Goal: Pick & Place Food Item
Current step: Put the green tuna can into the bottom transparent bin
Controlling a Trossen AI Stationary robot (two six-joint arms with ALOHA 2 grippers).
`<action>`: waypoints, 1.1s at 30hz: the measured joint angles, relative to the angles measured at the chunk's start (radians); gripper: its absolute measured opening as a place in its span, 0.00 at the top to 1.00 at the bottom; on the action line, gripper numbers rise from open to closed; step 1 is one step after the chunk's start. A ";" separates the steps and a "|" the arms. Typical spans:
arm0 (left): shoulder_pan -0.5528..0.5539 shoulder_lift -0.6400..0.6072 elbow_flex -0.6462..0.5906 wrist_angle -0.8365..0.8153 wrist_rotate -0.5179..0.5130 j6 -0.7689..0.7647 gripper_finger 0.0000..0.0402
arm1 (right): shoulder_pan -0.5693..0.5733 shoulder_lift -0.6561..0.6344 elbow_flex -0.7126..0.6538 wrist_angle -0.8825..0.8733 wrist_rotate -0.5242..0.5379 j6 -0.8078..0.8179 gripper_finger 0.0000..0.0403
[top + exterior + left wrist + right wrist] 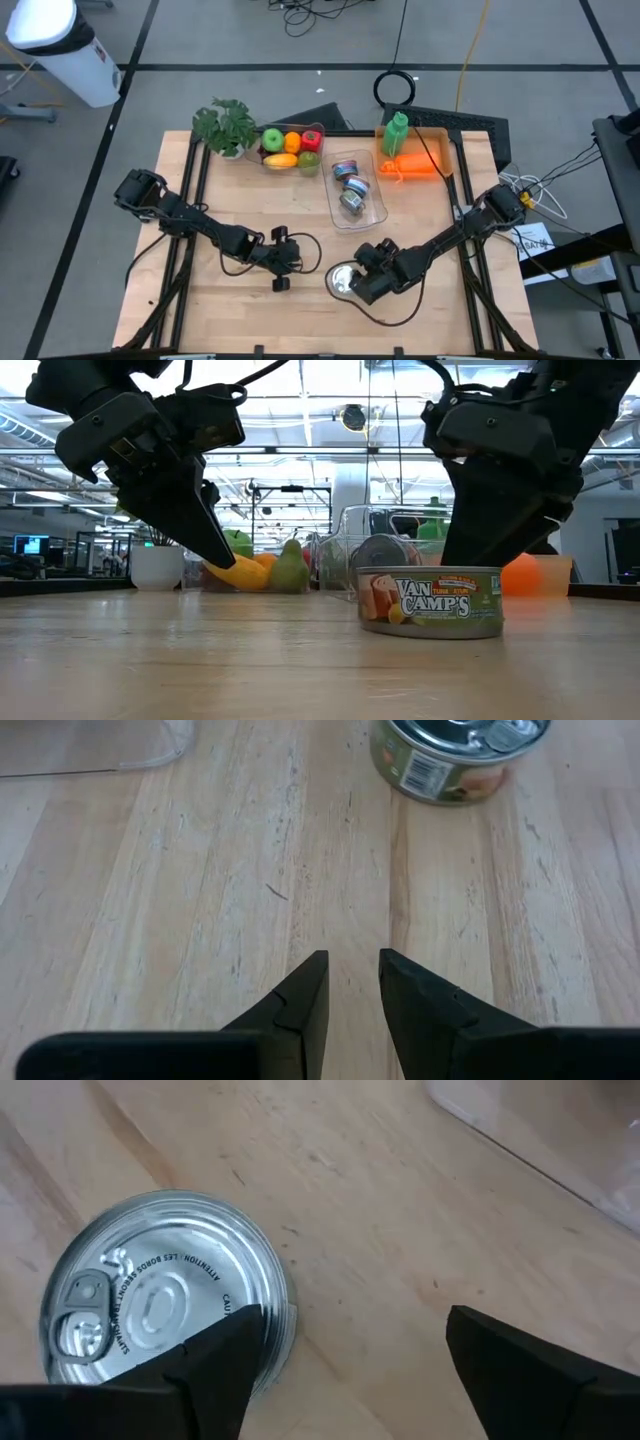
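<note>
One tuna can stands upright on my wooden tabletop, toward the front edge and a little right of the middle, its pull-tab lid facing up and its printed label facing the front. My right gripper hangs just beside it with the jaws spread wide and nothing between them; one finger overlaps the can's rim in my right wrist view, but I cannot tell whether it touches. My left gripper sits low over bare wood to the left of the can, well apart from it, its jaws nearly together with only a narrow gap and gripping nothing. Behind the can, toward the back edge, lies a clear plastic tray holding several more cans. Left of that tray is a bowl of fruit, and beside it a potted plant. At the back right corner an orange tray carries a green bottle.
</note>
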 joint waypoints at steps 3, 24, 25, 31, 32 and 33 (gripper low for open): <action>0.000 0.000 0.000 0.000 0.000 0.000 0.75 | -0.001 -0.020 -0.002 -0.019 -0.021 -0.013 0.27; 0.000 0.000 0.000 0.001 0.000 -0.002 0.75 | -0.061 -0.127 -0.006 -0.085 -0.206 -0.110 0.27; 0.000 0.000 0.000 0.001 0.000 -0.002 0.75 | -0.061 -0.126 -0.006 -0.076 -0.206 -0.120 0.27; 0.000 0.000 0.000 0.002 0.000 -0.007 0.75 | -0.081 -0.094 -0.005 -0.083 -0.209 -0.134 0.27; 0.000 0.000 0.000 0.001 0.000 -0.009 0.75 | -0.086 -0.090 -0.005 -0.082 -0.213 -0.139 0.27; 0.000 0.000 0.000 0.001 0.000 -0.011 0.75 | -0.090 -0.085 -0.004 -0.080 -0.223 -0.143 0.27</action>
